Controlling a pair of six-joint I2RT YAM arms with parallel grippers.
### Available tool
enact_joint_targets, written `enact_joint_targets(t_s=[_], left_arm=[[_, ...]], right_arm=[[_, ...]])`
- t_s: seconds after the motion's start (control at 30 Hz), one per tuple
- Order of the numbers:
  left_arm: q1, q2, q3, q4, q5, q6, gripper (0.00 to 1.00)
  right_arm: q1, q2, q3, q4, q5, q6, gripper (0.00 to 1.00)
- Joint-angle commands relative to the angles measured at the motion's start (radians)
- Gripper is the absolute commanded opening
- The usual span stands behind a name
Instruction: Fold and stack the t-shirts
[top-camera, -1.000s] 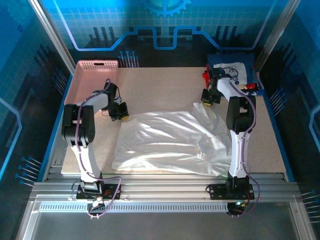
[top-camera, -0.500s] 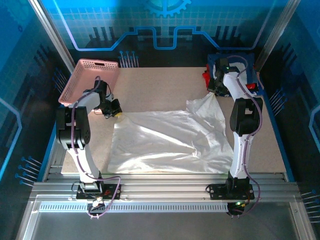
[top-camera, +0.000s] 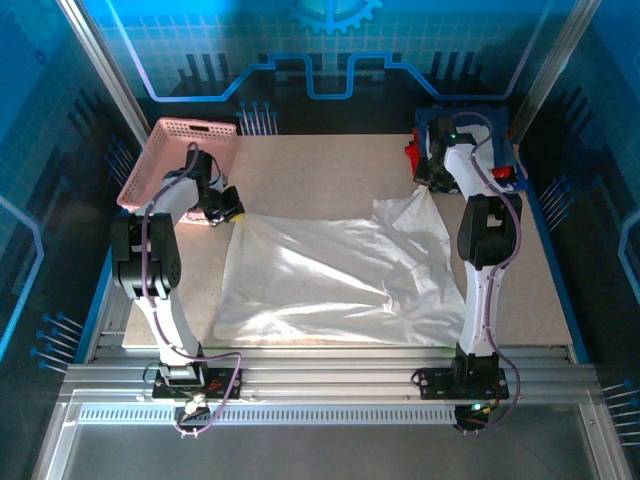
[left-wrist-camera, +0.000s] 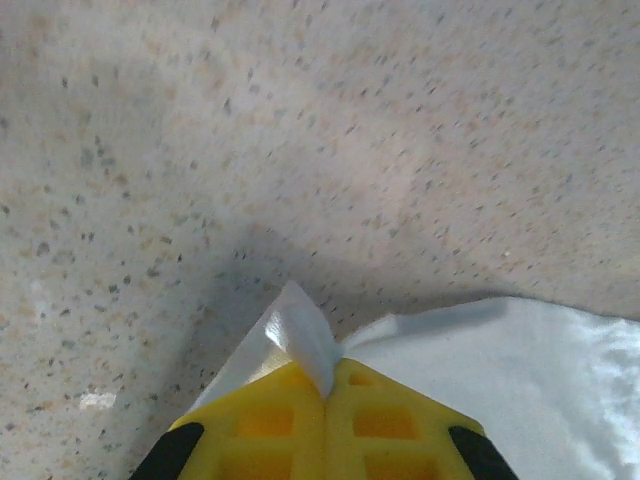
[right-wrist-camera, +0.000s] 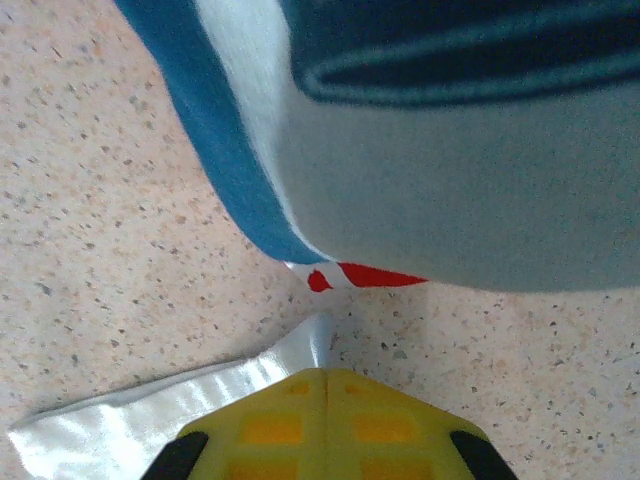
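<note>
Across the middle of the worktop (top-camera: 320, 165), the white t-shirt (top-camera: 330, 285) is laid out, with its two far corners pinched. The left jaws are seen closed on the far-left corner, a small tuft of its cloth being squeezed between the yellow pads (left-wrist-camera: 270, 425) in the left wrist view. The right jaws are likewise clamped on the far-right corner, just short of the pile of other t-shirts (top-camera: 480, 140), whose blue and red edges are shown close ahead in the right wrist view.

Compared with a second ago, the corners have been drawn farther back and wider apart. The left one has been carried toward the pink basket (top-camera: 170, 155), the right one toward the pile. The crumpled ridge on the right side has been partly pulled out, though some creases are left near the right arm. It may be judged that the spreading step is nearly finished and that folding has not yet been begun.
</note>
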Motion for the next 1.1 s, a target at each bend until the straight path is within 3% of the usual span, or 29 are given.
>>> enact_joint_targets(t_s=[0.0,0.3,0.5,1.07], left_arm=[[0.019,0.013,0.051,-0.025,0.018,0.027,0.0],[0.03,0.032,0.062,-0.028,0.024,0.037,0.0],[0.03,0.01,0.057,-0.016,0.047,0.061,0.0],[0.047,-0.11,-0.08,0.01,0.024,0.154,0.0]], right_arm=[[-0.007,0.012,0.061,-0.014,0.006,-0.018,0.0],[-0.003,-0.009,0.054,-0.002,0.001,-0.009,0.0],[0.01,-0.126,-0.058,0.059,-0.023,-0.012,0.0],[0.01,-0.596,-0.639,0.163,-0.02,0.05,0.0]])
